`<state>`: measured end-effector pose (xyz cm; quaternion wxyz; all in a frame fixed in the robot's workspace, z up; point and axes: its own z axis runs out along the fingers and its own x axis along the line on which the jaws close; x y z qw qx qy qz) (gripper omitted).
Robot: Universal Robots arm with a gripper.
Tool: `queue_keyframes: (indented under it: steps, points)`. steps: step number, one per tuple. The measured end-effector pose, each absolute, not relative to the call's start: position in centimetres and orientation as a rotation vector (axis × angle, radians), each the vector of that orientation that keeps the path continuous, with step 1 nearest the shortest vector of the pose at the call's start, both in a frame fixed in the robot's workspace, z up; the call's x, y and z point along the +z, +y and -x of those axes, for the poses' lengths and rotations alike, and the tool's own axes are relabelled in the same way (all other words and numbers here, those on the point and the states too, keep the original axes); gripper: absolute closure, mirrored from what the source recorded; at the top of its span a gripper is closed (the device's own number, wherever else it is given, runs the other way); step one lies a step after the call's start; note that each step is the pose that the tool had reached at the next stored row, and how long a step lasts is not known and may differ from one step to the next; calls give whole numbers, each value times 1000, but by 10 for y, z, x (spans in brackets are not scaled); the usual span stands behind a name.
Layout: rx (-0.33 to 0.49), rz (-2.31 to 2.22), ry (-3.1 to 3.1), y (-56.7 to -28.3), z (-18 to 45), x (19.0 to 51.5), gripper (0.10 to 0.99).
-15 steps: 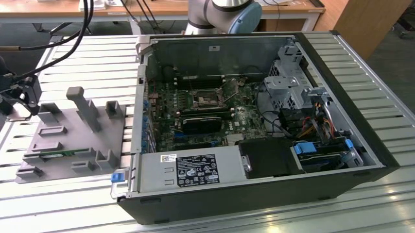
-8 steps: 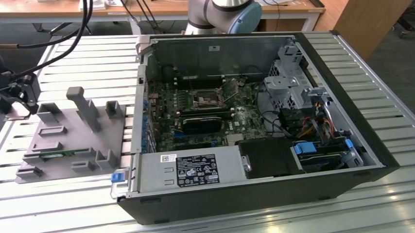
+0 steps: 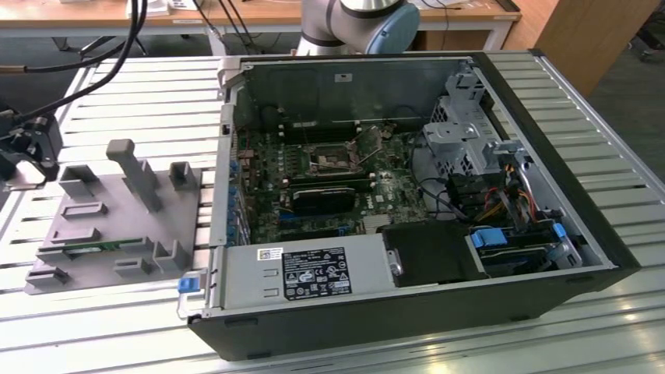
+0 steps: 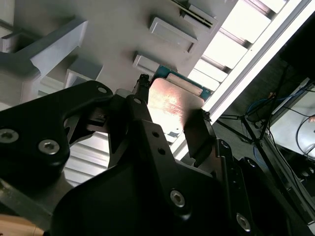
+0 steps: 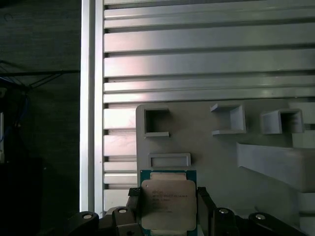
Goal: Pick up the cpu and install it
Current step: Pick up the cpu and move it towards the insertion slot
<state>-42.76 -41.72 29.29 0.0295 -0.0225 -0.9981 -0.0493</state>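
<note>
The cpu [image 5: 168,202] is a flat square chip with a silvery top plate and a thin green rim. My gripper [image 5: 168,209] is shut on it, one black finger [image 5: 133,200] on each of two opposite edges. In the second wrist view the cpu [image 4: 173,101] shines between the same fingers [image 4: 198,132] of the gripper [image 4: 171,105], close over the grey fixture plate [image 4: 113,39]. In the exterior view the gripper [image 3: 33,156] hangs at the far left, by the fixture plate's [image 3: 104,226] left edge. The open socket [image 3: 332,160] sits on the motherboard inside the case.
An open black computer case [image 3: 416,312] lies on the slatted metal table [image 3: 613,156], with a labelled power supply box [image 3: 311,273], a black block [image 3: 330,199] and drive cables [image 3: 509,199] inside. The fixture plate carries raised grey posts [image 3: 130,167]. Cables [image 3: 104,54] hang at the back left.
</note>
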Motion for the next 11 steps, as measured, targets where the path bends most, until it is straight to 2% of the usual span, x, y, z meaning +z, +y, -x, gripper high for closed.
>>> queue_keyframes:
  steps: [11]
  points:
    - [-152,70,-3078,-417,428,299,545]
